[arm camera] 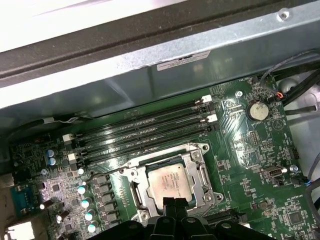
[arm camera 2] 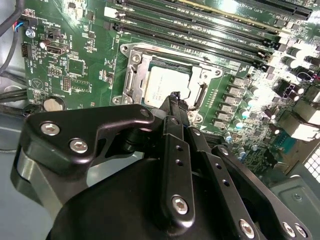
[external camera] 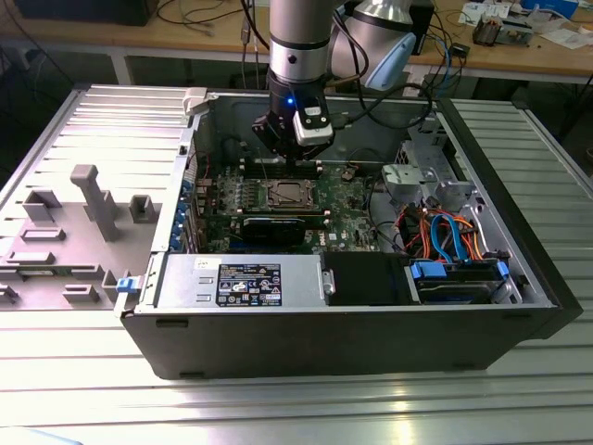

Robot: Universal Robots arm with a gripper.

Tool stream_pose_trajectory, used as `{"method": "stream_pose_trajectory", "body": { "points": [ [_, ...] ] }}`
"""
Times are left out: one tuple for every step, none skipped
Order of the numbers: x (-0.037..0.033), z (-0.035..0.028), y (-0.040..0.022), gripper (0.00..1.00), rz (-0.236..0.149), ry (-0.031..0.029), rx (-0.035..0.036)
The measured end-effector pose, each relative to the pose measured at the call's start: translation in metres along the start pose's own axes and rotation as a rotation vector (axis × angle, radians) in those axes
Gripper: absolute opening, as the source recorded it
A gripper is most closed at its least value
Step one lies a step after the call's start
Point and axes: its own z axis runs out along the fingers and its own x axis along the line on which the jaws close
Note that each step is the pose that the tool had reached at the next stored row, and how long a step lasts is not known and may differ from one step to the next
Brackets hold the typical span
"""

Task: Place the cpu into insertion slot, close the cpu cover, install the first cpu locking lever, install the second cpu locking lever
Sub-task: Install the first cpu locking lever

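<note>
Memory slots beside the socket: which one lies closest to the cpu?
The black slot directly bordering the cpu cover; the other slots lie farther toward the case wall.

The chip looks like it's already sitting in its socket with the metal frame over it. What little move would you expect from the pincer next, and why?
Probably a short move down and sideways to a locking lever. The cpu lies in the socket with the cpu cover down around it, and the pincer hangs at the socket's edge, holding nothing.
</note>
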Motion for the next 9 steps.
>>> {"method": "stream_pose_trajectory", "body": {
  "points": [
    [0.0, 0.0, 0.0, 0.11, -0.006, 0.0001, 0.0],
    [0.0, 0.0, 0.0, 0.11, -0.01, 0.0, -0.0001],
    [0.0, 0.0, 0.0, 0.11, -0.013, 0.0001, -0.0001],
    [0.0, 0.0, 0.0, 0.11, -0.016, 0.0001, -0.0002],
    [0.0, 0.0, 0.0, 0.11, -0.02, 0.0, -0.0001],
    [0.0, 0.0, 0.0, 0.11, -0.023, 0.0, -0.0003],
    [0.0, 0.0, 0.0, 0.11, -0.025, 0.0001, -0.0003],
    [0.0, 0.0, 0.0, 0.11, -0.031, 0.0001, -0.0003],
    [0.0, 0.0, 0.0, 0.11, -0.034, 0.0001, -0.0004]
  ]
}}
